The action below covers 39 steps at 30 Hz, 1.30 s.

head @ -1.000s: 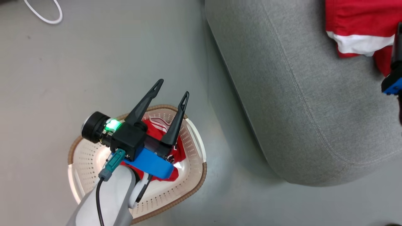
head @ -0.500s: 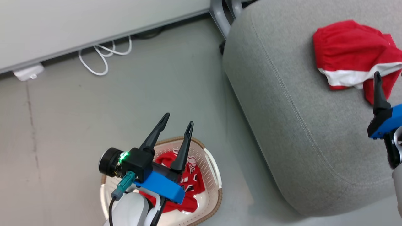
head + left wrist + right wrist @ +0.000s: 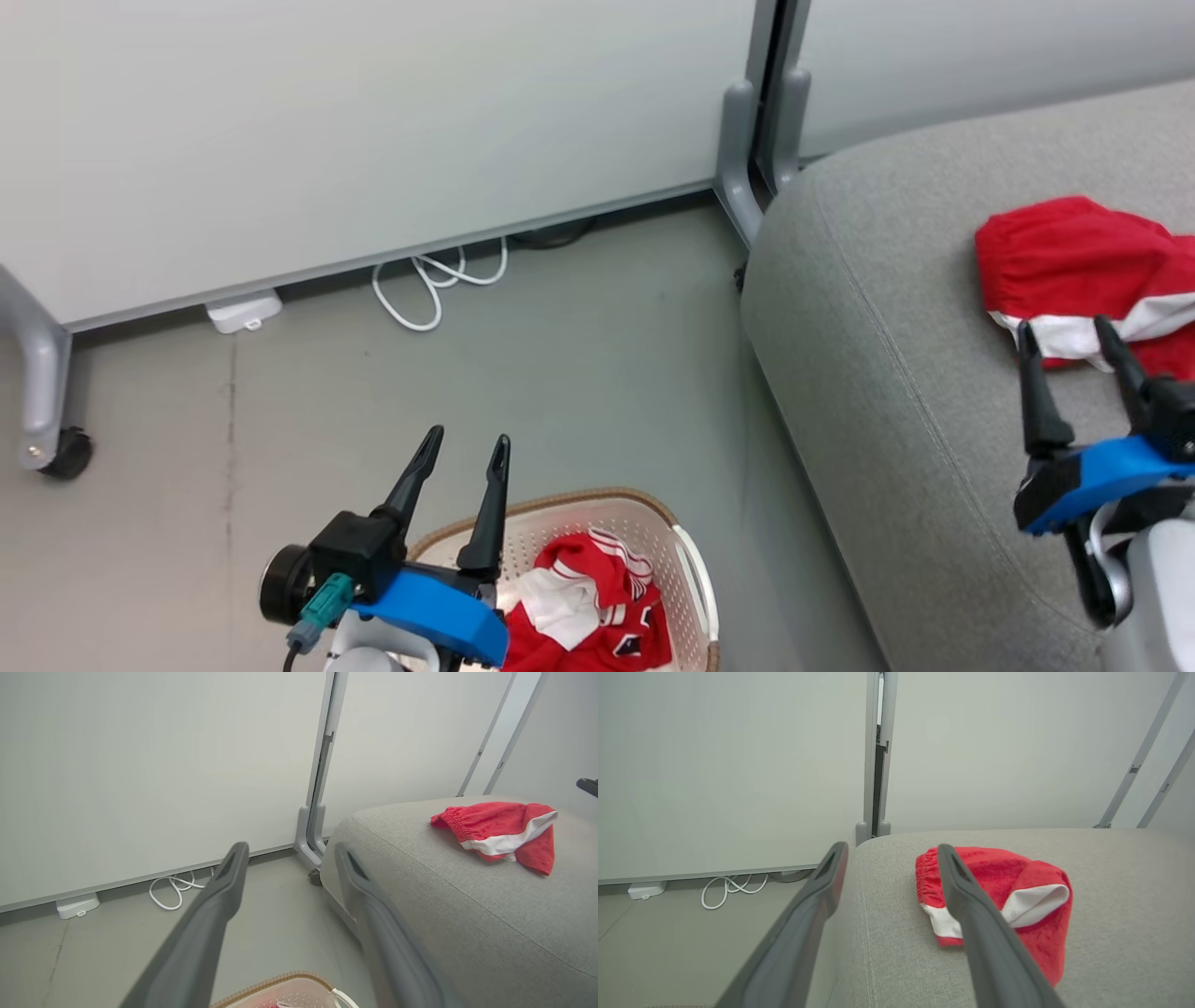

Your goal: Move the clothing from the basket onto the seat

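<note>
the whole head view has swung upward in the last second: it looked straight down on the basket, and now it takes in the pale partition wall (image 3: pixel 373 140) and a broad stretch of grey floor (image 3: pixel 560 392) at its foot. the picture shifts as one, so this reads as the robot straightening up, not as things moving.

the seat (image 3: pixel 887 420) fills the right side, its rounded corner reaching toward the near edge. the basket (image 3: pixel 695 569) stands on the floor to the near left of the seat, apart from it and cut by the bottom of the view.

of the clothing, the shorts (image 3: pixel 1074 252) lie crumpled on the seat at far right, white band showing, so that half of the job looks done. the jersey (image 3: pixel 607 597) is bunched inside the basket, so one more pick is probably owed.

the left end effector (image 3: pixel 468 436) was poised right over the jersey a second ago. now it sits by the basket's left rim, fingers spread wide and pointing toward the far wall, holding nothing, fingers clear of the cloth. the right end effector (image 3: pixel 1064 325) hangs over the seat just near of the shorts, its fingers likewise wide apart and empty. in the right wrist view the shorts lie loose beyond them.

a white cable (image 3: pixel 429 289) coils on the floor by the wall.
</note>
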{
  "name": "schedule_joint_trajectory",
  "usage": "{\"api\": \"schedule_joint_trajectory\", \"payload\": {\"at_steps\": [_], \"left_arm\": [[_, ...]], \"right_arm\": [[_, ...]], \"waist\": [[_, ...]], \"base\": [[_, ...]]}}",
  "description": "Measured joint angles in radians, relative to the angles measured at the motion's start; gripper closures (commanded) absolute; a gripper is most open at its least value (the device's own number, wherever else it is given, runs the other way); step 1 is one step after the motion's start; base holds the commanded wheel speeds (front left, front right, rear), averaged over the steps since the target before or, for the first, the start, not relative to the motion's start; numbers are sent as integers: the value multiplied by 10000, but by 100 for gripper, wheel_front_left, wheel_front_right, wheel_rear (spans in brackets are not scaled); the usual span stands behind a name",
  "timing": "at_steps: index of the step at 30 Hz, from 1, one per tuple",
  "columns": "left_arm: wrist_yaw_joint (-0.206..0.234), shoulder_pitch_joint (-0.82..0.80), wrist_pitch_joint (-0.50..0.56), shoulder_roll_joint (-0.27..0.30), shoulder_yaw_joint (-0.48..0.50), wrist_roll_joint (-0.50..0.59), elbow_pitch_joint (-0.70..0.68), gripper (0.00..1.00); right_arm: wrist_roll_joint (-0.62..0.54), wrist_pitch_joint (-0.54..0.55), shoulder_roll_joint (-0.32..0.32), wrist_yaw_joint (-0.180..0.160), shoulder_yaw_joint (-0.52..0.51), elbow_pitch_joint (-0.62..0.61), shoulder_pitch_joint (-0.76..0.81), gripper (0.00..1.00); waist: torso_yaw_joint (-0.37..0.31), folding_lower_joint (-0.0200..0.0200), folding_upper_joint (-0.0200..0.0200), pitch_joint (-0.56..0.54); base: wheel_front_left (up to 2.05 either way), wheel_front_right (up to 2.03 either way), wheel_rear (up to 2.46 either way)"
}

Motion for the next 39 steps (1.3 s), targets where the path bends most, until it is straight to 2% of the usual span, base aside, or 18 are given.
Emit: {"api": "schedule_joint_trajectory", "payload": {"at_steps": [11, 20, 39], "left_arm": [[50, 207, 0, -38, 1012, 38, 520, 0], [50, 335, 0, -48, 1603, 242, 813, 0], [27, 532, 0, -50, 2002, 422, 832, 0]], "right_arm": [[-523, 629, 849, 0, 318, -2027, 2015, 0], [-476, 832, 1383, 0, 487, -2809, 2815, 0], [-380, 936, 1680, 0, 491, -3313, 3353, 0]], "waist": [[1054, 0, 0, -666], [1696, 1, 0, -964], [1599, 2, 0, -997]], "base": [[0, 0, 0], [0, 0, 0], [0, 0, 0]]}}
